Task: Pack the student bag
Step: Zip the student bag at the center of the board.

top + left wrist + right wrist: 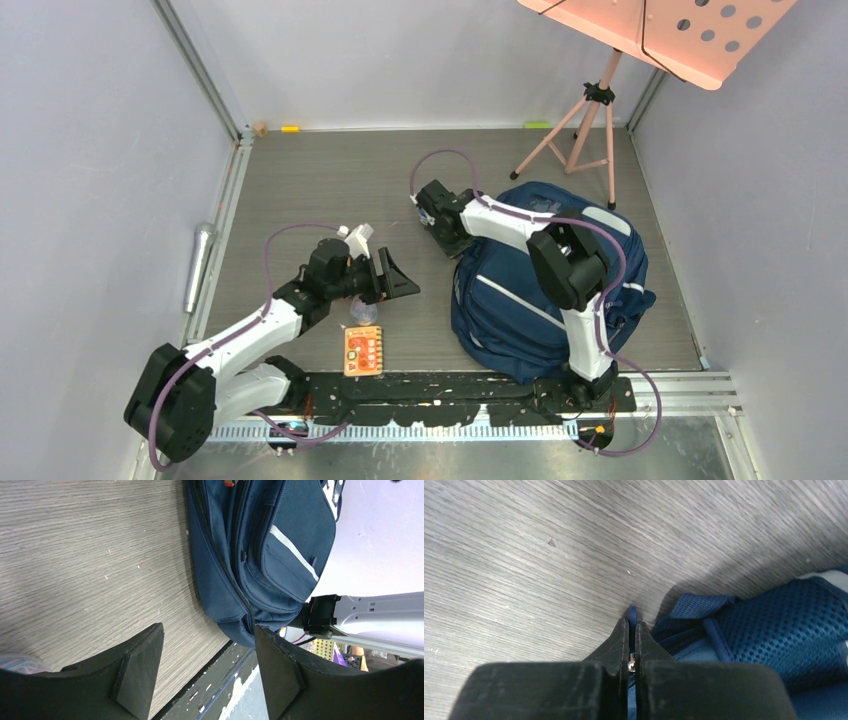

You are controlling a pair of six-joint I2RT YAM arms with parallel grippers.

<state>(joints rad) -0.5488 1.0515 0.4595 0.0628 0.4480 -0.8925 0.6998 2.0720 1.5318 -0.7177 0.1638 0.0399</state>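
While the navy student bag lies at 4 o'clock on the grey tabletop, the right gripper, at the bag's 10 o'clock edge, is clamped on a blue zipper pull. The left gripper, fingers apart and holding nothing, hovers at the bag's 9 o'clock side. An orange card lies at 7 o'clock from it.

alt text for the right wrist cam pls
The right tool is pinched shut on a thin blue tab at the edge of the navy backpack, whose mesh panel fills the lower right; grey wood-grain table fills the rest.
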